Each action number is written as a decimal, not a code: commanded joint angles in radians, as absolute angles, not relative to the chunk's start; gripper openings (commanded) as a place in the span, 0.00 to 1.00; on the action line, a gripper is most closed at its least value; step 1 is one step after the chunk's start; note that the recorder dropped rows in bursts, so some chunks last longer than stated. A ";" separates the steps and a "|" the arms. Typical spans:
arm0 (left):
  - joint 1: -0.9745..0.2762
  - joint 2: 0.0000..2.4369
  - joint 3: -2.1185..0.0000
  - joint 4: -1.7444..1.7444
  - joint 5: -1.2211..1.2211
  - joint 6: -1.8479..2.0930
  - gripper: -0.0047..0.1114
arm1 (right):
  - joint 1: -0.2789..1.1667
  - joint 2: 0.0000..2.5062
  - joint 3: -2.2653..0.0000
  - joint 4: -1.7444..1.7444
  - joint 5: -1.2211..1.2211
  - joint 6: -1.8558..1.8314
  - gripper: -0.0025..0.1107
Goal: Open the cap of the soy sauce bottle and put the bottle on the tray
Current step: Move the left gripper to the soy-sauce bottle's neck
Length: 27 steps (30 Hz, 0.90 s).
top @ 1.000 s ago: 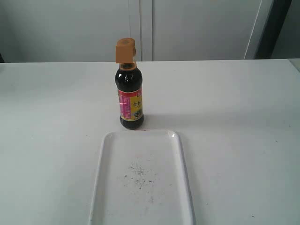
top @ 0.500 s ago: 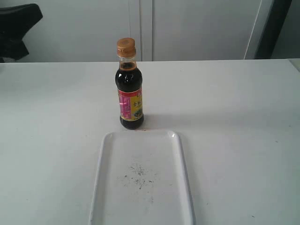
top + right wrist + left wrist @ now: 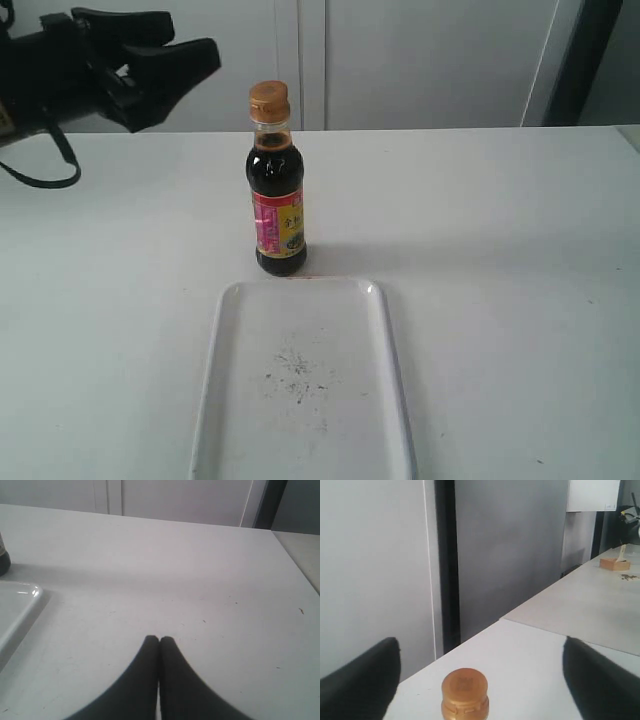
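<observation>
The soy sauce bottle (image 3: 278,195) stands upright on the white table, just behind the far edge of the tray (image 3: 225,340). Its orange-gold cap (image 3: 269,101) is down and shut; the left wrist view shows the cap (image 3: 465,692) from above. My left gripper (image 3: 196,42) hovers at cap height to the left of the bottle, open and apart from it, with its fingers (image 3: 365,680) spread wide. My right gripper (image 3: 159,639) is shut on nothing, low over the bare table right of the tray corner (image 3: 22,597).
White cabinet doors (image 3: 400,60) rise behind the table. The table's right end (image 3: 290,560) shows in the right wrist view. A second table with a small wooden block (image 3: 615,563) stands far off in the left wrist view.
My left arm has come in from the upper left and reached rightward toward the bottle's cap. The bottle and the tray have stayed in place.
</observation>
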State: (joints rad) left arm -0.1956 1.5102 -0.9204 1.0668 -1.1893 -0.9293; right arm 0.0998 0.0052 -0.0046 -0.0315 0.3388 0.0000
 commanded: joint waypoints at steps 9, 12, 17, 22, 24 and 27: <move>-0.304 1.633 -1.023 1.027 -1.173 -0.939 0.94 | 0.093 0.000 0.000 -0.033 0.336 0.000 0.02; -0.304 1.675 -1.049 1.002 -1.197 -0.937 0.94 | 0.093 0.000 0.000 -0.033 0.336 0.000 0.02; -0.304 1.742 -1.103 0.996 -1.202 -0.934 0.94 | 0.093 0.000 0.000 -0.033 0.336 0.000 0.02; -0.321 1.797 -1.141 0.994 -1.194 -0.920 0.94 | 0.093 0.000 0.000 -0.033 0.336 0.018 0.02; -0.331 1.814 -1.149 0.988 -1.171 -0.900 0.94 | 0.093 0.000 0.000 -0.033 0.336 0.020 0.02; -0.342 1.834 -1.155 0.976 -1.164 -0.876 0.94 | 0.093 0.000 0.000 -0.033 0.336 0.023 0.02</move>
State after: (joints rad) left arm -0.3272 1.8218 -1.1420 0.9904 -1.1671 -0.8964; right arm 0.0998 0.0052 -0.0046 -0.0315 0.3406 0.0156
